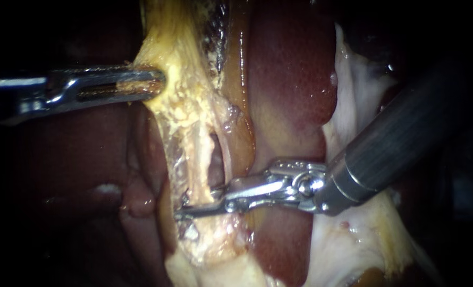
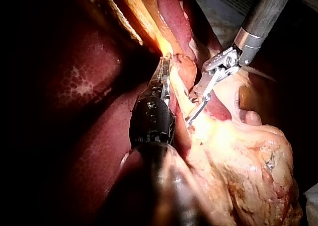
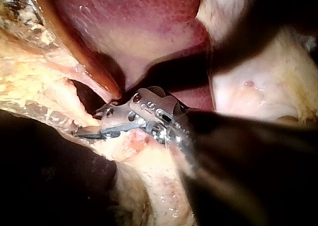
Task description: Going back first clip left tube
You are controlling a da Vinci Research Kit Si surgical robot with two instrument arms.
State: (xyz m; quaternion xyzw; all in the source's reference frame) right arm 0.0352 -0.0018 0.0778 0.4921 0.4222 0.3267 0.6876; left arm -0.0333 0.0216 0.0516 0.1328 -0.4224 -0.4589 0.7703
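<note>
My left instrument (image 1: 150,84) comes in from the left, its jaws shut on the yellow fatty tissue of the gallbladder (image 1: 180,79), holding it taut. Below it a dark window separates two strands: the pale left tube (image 1: 198,170) and a thinner right tube (image 1: 230,159). My right instrument (image 1: 202,204) lies across the foot of the left tube with a narrow gap between its slim jaws. A small metallic glint (image 1: 186,230) sits on the tissue just below the jaws; I cannot tell whether it is a clip. The right instrument (image 3: 87,132) also shows against the pale tissue.
Dark red liver (image 1: 292,69) lies behind and right of the tubes. Pale white tissue (image 1: 364,90) lies under the right shaft (image 1: 406,133). In the left wrist view both instruments (image 2: 164,72) (image 2: 193,114) work close together beside a yellow fatty mass (image 2: 248,171).
</note>
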